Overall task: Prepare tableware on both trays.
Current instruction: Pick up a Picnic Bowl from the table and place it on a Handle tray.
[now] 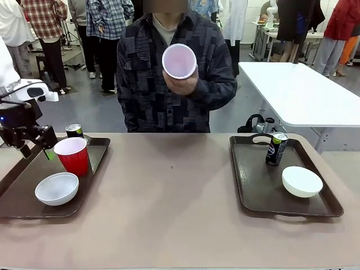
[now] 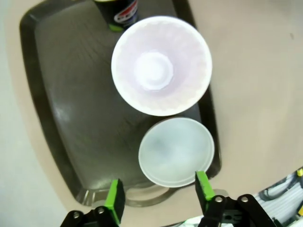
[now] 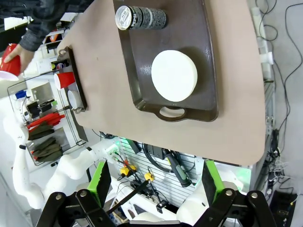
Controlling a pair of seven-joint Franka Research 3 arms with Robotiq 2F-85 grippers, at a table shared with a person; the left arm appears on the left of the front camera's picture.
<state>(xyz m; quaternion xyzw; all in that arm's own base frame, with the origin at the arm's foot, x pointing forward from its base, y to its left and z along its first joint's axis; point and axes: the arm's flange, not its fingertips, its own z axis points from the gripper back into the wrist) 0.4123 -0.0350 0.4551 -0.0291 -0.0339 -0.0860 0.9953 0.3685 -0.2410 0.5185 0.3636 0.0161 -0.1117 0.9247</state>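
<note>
On the left dark brown rectangular plastic tray (image 1: pixel 93 163), a red plastic cup with a white inside (image 1: pixel 72 156) is standing upright, a small round white bowl (image 1: pixel 57 188) is sitting nearer the front, and a slim black soda can (image 1: pixel 73 131) is standing behind. The matching right tray (image 1: pixel 253 185) is carrying another upright black can (image 1: pixel 276 148) and a second white bowl (image 1: pixel 302 181). The second cup (image 1: pixel 179 61) is being held up, tilted, by the person.

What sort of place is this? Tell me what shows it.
Probably a robotics lab or demo hall: a beige table set with brown trays, a white folding table behind, people standing around, and tools and cables under the table edge.
</note>
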